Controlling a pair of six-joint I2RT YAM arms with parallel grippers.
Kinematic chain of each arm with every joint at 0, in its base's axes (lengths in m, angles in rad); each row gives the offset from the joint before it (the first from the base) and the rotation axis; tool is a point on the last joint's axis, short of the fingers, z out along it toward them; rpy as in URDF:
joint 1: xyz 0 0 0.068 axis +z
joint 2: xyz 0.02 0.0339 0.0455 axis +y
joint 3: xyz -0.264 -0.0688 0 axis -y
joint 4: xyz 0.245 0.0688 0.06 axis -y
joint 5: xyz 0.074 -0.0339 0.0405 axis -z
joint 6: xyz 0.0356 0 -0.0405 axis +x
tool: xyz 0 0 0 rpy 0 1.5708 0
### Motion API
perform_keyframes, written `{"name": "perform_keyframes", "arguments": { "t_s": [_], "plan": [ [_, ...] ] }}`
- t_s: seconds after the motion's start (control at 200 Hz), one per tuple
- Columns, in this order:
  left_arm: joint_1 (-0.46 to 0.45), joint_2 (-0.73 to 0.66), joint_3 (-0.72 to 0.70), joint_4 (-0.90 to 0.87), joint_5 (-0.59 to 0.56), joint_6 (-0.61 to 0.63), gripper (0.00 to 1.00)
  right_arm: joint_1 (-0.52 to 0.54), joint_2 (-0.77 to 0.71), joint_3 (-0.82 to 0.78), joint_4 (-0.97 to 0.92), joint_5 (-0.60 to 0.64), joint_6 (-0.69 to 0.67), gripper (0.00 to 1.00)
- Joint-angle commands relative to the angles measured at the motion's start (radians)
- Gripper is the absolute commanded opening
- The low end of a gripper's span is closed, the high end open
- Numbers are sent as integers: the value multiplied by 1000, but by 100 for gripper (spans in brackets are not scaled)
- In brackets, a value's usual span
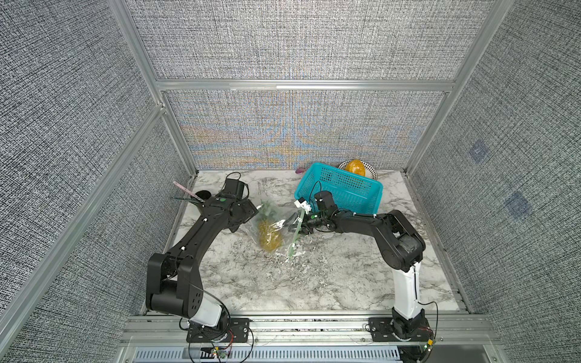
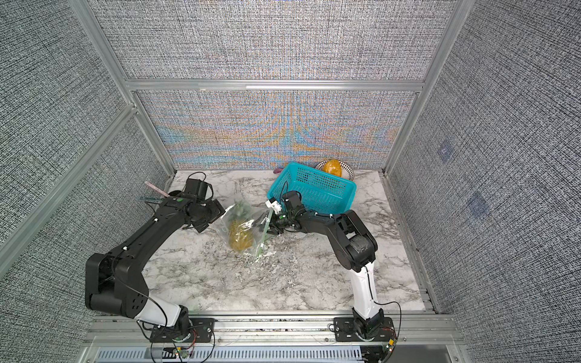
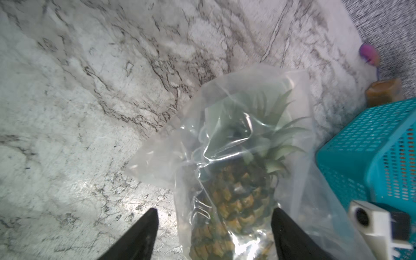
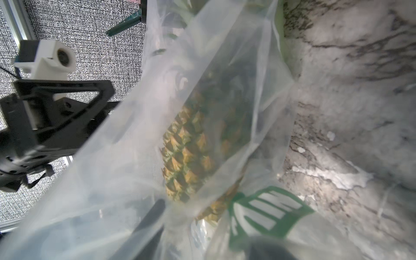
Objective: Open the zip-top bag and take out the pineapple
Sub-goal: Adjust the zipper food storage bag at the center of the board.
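The clear zip-top bag [image 1: 278, 224] [image 2: 243, 224] lies on the marble table [image 1: 314, 283] between the two arms, its pale green zip strip [image 1: 295, 237] [image 2: 264, 234] on the right-hand edge. The pineapple [image 1: 269, 238] [image 2: 240, 239] [image 3: 236, 198] [image 4: 186, 146] is inside it, crown toward the back. My left gripper [image 1: 250, 215] [image 3: 215, 210] is open at the bag's left side; in the left wrist view its fingers stand wide on either side of the bagged fruit. My right gripper [image 1: 302, 227] [image 4: 209, 225] is at the zip edge, fingers apart, with loose plastic draped over and between them.
A teal mesh basket [image 1: 344, 188] [image 2: 314, 188] [image 3: 382, 146] stands just behind the right gripper. A bowl [image 1: 367, 166] with a smooth orange-yellow fruit [image 1: 355, 168] sits at the back right. A black cup with pens [image 1: 201, 195] is behind the left arm. A purple object [image 3: 369, 54] lies by the back wall.
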Motion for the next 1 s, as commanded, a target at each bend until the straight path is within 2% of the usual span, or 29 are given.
{"name": "perform_keyframes", "arguments": {
  "t_s": [0.0,0.09,0.225,0.345,0.455,0.606,0.811,0.996],
  "plan": [
    [16,10,35,-25,-23,-6,94,0,7,5,20,12,8,56],
    [50,80,86,-26,36,-14,99,0,12,6,20,13,9,56],
    [100,217,192,-53,110,-36,100,0,15,6,19,13,8,56],
    [175,333,295,-79,258,-44,99,1,15,-1,18,13,5,56],
    [211,411,390,-123,335,-58,100,1,15,-8,21,8,3,56],
    [255,479,487,-220,378,79,100,3,16,-12,26,8,1,56],
    [284,563,441,-204,446,296,99,3,20,-17,31,7,3,56],
    [283,565,340,-104,590,346,98,3,25,-19,31,5,6,56]
  ]
}}
